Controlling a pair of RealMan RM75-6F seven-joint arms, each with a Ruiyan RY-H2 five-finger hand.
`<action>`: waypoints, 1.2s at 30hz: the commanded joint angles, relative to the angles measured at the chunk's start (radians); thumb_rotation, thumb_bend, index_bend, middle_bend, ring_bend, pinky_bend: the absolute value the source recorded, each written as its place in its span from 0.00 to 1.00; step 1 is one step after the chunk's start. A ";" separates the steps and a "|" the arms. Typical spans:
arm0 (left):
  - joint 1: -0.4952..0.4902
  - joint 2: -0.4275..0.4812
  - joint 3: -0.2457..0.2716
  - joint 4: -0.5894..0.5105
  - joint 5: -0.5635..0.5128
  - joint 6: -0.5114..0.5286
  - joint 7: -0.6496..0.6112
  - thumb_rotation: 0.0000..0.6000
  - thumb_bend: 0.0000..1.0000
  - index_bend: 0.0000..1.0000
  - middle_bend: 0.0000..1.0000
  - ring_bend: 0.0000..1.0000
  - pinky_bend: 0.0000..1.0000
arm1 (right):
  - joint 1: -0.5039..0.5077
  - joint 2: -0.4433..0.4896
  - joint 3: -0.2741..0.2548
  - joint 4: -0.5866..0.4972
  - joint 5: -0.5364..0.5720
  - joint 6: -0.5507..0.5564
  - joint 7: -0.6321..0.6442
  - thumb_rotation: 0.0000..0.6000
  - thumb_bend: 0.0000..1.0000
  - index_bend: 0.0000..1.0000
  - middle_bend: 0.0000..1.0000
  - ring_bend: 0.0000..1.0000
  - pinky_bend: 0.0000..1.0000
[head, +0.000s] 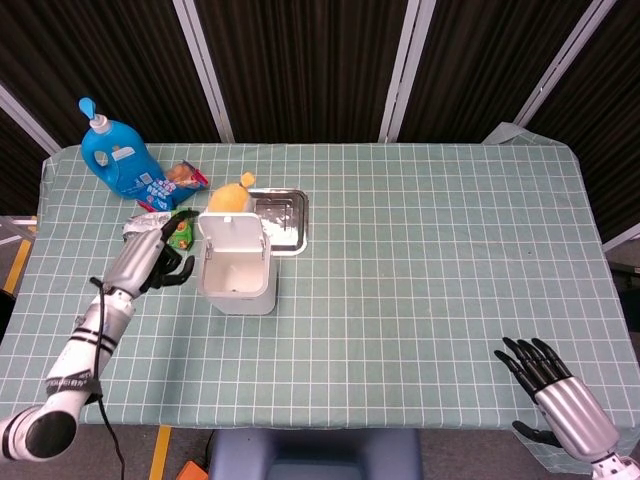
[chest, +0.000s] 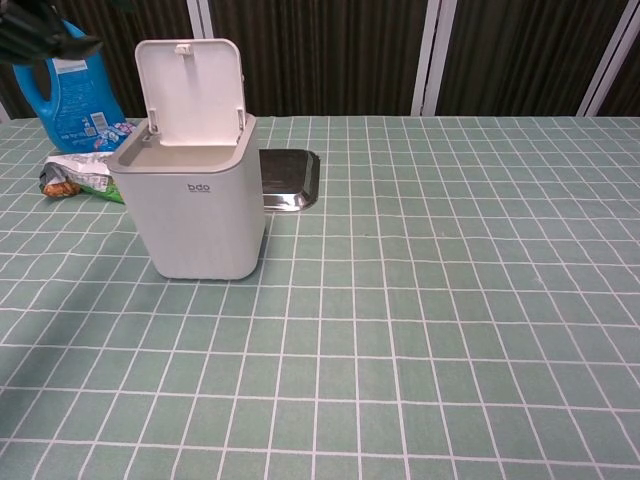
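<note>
Hovering at the left of the frame, the left hand holds nothing, fingers loosely curled, directly over the green snack packet lying crosswise beside the white bin; right hand splayed, far lower right.

It looks like a robot test lab. A tabletop under green checked cloth stands before dark curtains at 12 o'clock. Staged household goods crowd 10 o'clock.
</note>
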 joint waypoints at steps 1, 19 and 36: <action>-0.134 -0.061 -0.034 0.093 -0.134 -0.056 0.081 1.00 0.52 0.15 1.00 1.00 1.00 | 0.008 0.002 0.005 -0.006 0.021 -0.022 -0.009 1.00 0.12 0.00 0.00 0.00 0.00; -0.266 0.033 0.075 0.037 -0.327 -0.194 0.138 1.00 0.51 0.16 1.00 1.00 1.00 | 0.005 0.036 -0.003 -0.027 0.044 -0.019 0.015 1.00 0.12 0.00 0.00 0.00 0.00; -0.231 0.051 0.296 -0.078 -0.151 -0.187 0.227 1.00 0.51 0.13 1.00 1.00 1.00 | 0.004 0.041 -0.027 -0.034 0.004 -0.013 0.027 1.00 0.12 0.00 0.00 0.00 0.00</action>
